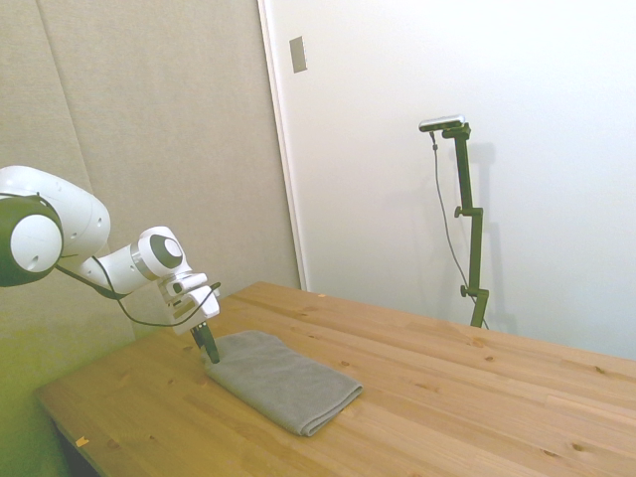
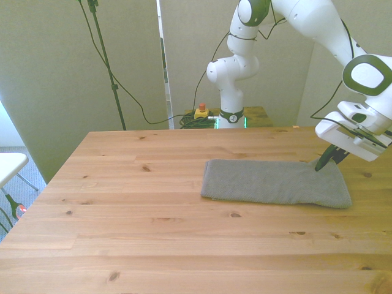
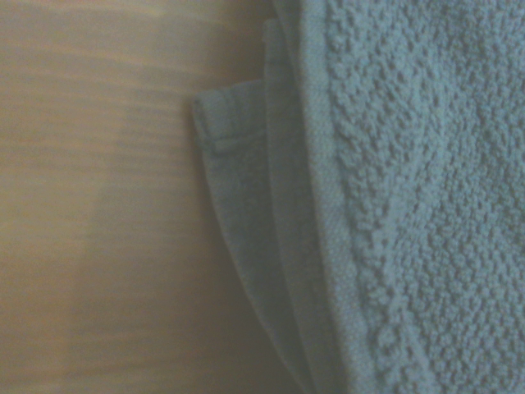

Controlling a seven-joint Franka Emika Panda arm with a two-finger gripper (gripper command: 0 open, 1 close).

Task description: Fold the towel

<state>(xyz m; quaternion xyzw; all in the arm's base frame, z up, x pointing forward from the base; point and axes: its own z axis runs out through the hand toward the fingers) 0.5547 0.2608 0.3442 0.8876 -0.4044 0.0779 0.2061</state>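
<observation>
The grey towel (image 2: 272,182) lies folded in a long flat rectangle on the wooden table (image 2: 141,202), toward the front view's right. In the side view the towel (image 1: 283,383) sits near the table's left end. My gripper (image 2: 323,162) points down at the towel's far right corner, its dark fingers close together and pinching the cloth's edge. The side view shows the gripper (image 1: 208,345) at that same corner, fingertips down at table height. Up close, the wrist view shows the towel's layered edges (image 3: 271,230) stacked over bare wood (image 3: 98,205).
A red button on a yellow box (image 2: 200,110) and coiled cables sit behind the table's far edge by the robot's base. A white surface (image 2: 9,164) juts in at the front view's left. The table's right edge lies close to the towel's end.
</observation>
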